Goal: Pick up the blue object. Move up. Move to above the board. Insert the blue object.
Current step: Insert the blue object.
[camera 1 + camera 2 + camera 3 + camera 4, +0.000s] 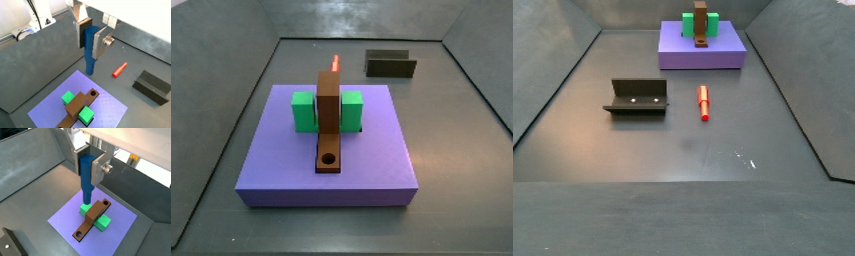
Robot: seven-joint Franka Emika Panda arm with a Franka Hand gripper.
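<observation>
My gripper [91, 42] is shut on the blue object [90, 56], a bright-blue peg that hangs straight down from the fingers, clear of everything below. Both show in both wrist views; gripper [89, 168], peg [87, 178]. The board [80, 106] is a brown plank lying across two green blocks [69, 97] on a purple slab [47, 112], with a round hole near each end [79, 234]. The peg's tip is above the slab. Both side views show the board [329, 115] [703, 25] but neither gripper nor peg.
A thin red stick [704, 102] lies on the grey floor between the purple slab [700, 52] and the dark fixture [636, 97]. Grey walls enclose the floor on all sides. The red stick [119, 70] and fixture [152, 86] also show in a wrist view.
</observation>
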